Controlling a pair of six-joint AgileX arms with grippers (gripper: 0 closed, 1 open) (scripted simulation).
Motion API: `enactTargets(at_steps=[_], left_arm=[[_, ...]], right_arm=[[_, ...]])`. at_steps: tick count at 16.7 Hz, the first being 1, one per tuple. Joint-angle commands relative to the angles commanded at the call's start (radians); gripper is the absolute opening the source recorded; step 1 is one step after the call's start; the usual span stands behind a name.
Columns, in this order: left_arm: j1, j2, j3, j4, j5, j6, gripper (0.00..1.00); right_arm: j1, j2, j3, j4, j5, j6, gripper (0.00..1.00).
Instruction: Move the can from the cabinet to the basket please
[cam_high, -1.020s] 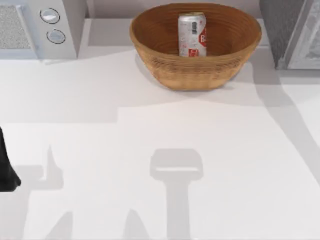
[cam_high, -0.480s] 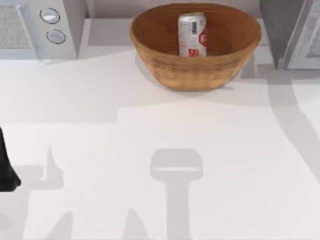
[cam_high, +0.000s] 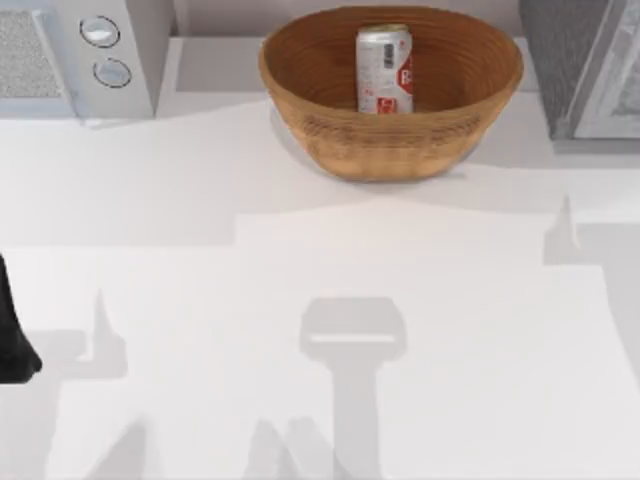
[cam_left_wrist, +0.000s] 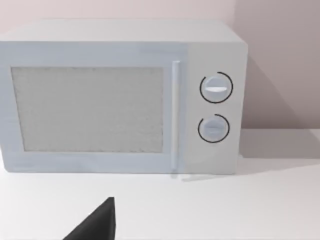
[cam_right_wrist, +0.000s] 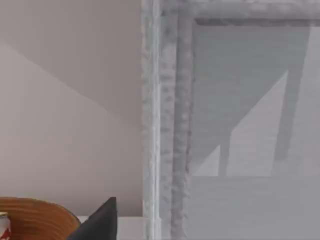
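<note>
The silver-white can with red label patches stands upright inside the brown woven basket at the back middle of the table. At the back right is the dark grey speckled cabinet, with its paler door panel beside it. A dark part of my left arm sits at the table's left edge, far from the basket. The left wrist view shows a dark tip of my left gripper. In the right wrist view, a dark tip of my right gripper lies before the cabinet's frame, with the basket's rim beside it.
A light-grey appliance with two round knobs stands at the back left, and it faces the left wrist camera. Arm shadows fall across the white table at its middle and right.
The arm shadow on the right has drawn away from the cabinet and basket towards the table's front right. The can, basket and left arm have not moved.
</note>
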Motion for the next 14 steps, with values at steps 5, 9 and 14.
enactTargets(at_steps=[5,9,14], left_arm=[[0.000,0.000,0.000,0.000,0.000,0.000,1.00],[0.000,0.000,0.000,0.000,0.000,0.000,1.00],[0.000,0.000,0.000,0.000,0.000,0.000,1.00]], right_arm=[[-0.089,-0.353,-0.459,0.097,-0.099,-0.001,1.00],[-0.138,-0.555,-0.704,0.155,-0.157,-0.001,1.00],[-0.155,-0.628,-0.785,0.177,-0.180,-0.001,1.00]])
